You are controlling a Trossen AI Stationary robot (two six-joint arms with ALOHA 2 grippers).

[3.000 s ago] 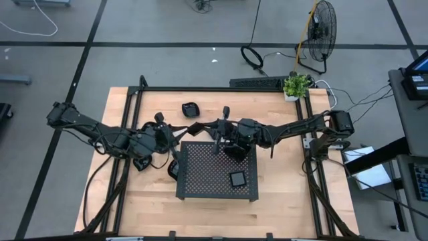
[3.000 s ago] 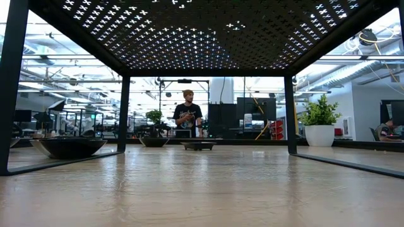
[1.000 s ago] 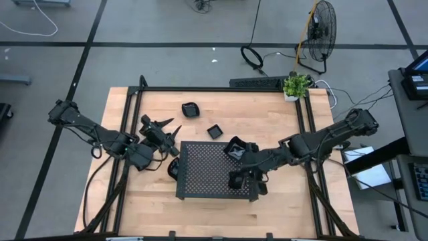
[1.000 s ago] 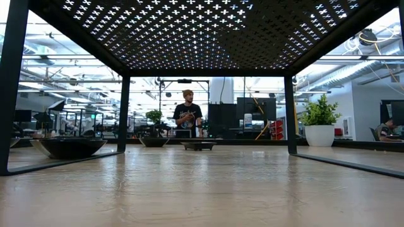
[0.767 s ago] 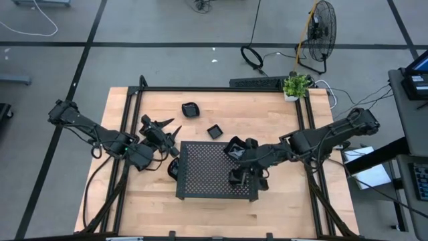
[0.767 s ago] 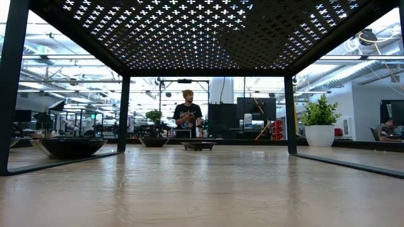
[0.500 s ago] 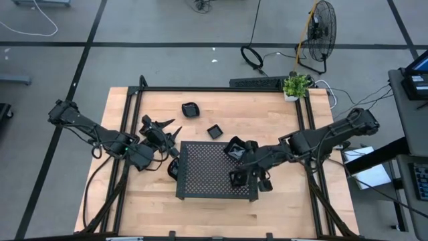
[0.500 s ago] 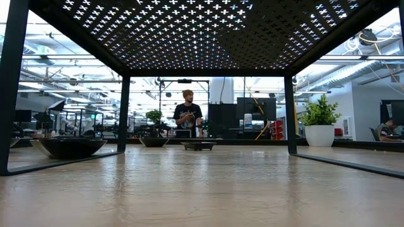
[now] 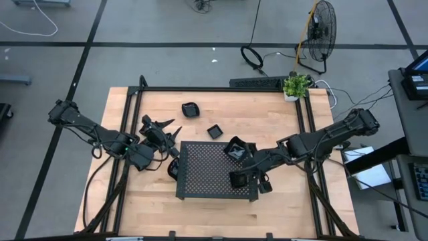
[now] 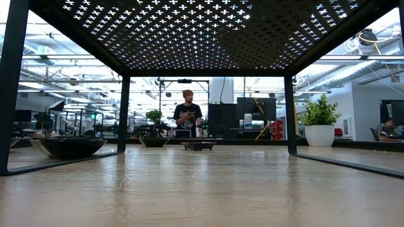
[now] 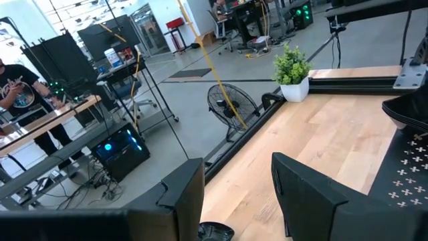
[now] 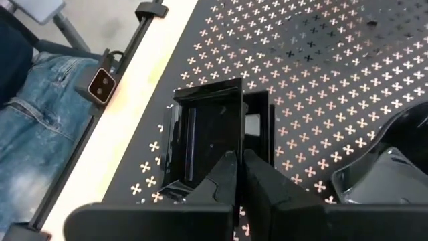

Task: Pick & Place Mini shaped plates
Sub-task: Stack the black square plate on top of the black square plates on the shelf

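**Right end effector clamped on the square plate at the tray's near right corner**

My right end effector is at the near right corner of the perforated tray. In the right wrist view its fingers are drawn together to a thin seam over the side wall of the square plate, so I read it as gripping that wall. The square plate is held tilted over another square plate on the tray.

My left end effector sits over the bench just off the tray's far left corner. Its fingers are part open with nothing between them.

Three seconds ago the right arm was at the tray's far edge. It has since swung to the near right corner and has barely shifted over the last half second. The square plate was between my two grippers three seconds ago. An angular plate lies on the tray's far right corner, where it already lay then. A small square plate now lies clear on the bench just beyond the tray's far edge. The left arm has barely moved.

Another plate sits nearer the bench's far edge, and one is against the tray's left side. A potted plant stands at the far right corner. A person stands in the room behind.
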